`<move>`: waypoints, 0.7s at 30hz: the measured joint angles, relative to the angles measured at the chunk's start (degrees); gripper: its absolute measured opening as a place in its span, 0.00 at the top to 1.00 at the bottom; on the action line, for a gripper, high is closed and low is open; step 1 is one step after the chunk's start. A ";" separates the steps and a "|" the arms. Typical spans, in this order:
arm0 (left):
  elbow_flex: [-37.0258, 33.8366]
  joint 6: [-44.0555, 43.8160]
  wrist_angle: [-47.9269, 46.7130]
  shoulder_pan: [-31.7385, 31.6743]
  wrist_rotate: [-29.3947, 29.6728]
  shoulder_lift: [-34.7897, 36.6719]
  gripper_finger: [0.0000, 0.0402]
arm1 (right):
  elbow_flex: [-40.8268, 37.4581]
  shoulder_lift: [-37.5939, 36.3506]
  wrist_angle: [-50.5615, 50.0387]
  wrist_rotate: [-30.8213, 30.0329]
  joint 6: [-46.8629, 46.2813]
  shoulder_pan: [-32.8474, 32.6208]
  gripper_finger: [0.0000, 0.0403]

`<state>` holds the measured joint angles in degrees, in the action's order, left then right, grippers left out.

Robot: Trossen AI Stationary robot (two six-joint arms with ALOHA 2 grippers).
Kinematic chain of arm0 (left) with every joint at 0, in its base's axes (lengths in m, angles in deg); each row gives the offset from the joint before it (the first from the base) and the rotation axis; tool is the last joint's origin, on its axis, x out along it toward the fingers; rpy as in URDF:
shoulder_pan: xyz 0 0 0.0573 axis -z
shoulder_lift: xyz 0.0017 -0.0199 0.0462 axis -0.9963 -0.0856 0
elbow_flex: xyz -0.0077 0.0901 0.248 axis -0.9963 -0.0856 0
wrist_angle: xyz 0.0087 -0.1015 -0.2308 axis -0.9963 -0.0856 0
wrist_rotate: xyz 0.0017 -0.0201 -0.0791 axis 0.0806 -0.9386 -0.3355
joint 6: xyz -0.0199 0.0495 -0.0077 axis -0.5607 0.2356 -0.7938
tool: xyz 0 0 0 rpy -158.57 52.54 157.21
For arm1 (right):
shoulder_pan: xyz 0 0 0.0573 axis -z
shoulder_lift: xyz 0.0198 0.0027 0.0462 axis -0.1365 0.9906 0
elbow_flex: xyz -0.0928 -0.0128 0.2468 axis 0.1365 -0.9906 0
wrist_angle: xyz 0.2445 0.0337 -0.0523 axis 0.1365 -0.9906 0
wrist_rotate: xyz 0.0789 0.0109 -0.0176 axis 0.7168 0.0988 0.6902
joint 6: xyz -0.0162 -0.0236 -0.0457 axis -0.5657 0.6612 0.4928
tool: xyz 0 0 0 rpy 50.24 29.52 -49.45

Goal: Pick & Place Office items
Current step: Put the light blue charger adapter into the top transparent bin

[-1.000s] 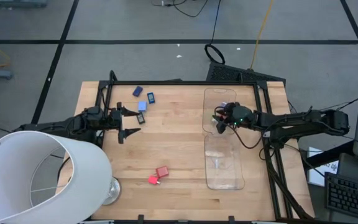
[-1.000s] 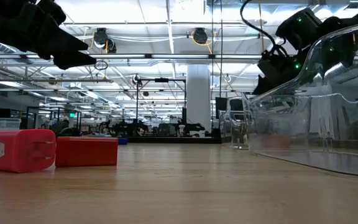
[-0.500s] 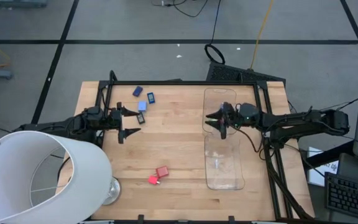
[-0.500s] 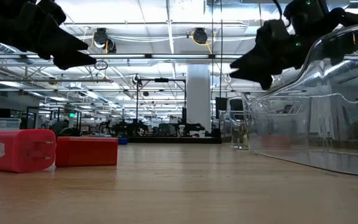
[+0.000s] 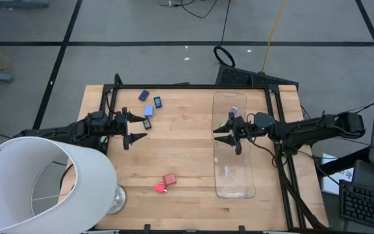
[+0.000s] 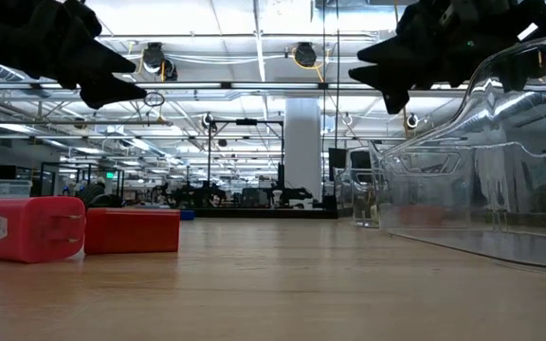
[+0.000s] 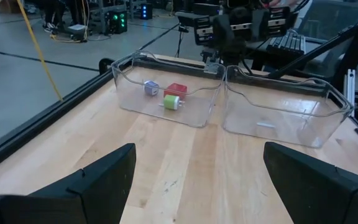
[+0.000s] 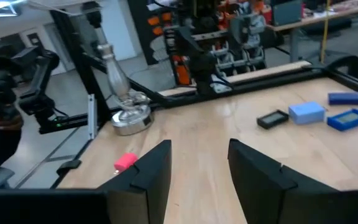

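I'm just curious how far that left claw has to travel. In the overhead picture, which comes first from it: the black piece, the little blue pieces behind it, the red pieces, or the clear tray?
From the left gripper, high view:
1. Black piece, right beside its fingertips.
2. Blue pieces, toward the table's far edge.
3. Red pieces, toward the near edge.
4. Clear tray, across on the right arm's side.

Light wooden tabletop (image 5: 174, 143) fills frame centre, black metal frame (image 5: 174, 85) along its upper edge. Clear plastic two-compartment tray (image 5: 233, 182) runs vertically right of centre. Big white lampshade (image 5: 37, 188) on a silver metal lamp base (image 5: 114, 200) at lower left. Grey tiled floor (image 5: 141, 58) around, yellow cable (image 5: 273, 32) at top.
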<state>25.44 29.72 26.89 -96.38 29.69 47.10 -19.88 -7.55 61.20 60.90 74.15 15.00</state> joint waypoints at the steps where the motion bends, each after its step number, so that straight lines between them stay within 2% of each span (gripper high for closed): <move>1: 0.00 -0.26 0.00 0.00 0.02 0.02 0.13 | 0.01 0.00 0.41 0.00 0.09 -0.23 0.64; 21: 0.02 -8.67 0.00 0.04 0.00 -1.49 0.12 | 0.02 0.00 1.23 -0.13 2.78 -0.91 0.64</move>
<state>25.46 21.05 26.89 -96.34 29.69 45.61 -19.86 -7.55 62.43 60.77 76.92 14.09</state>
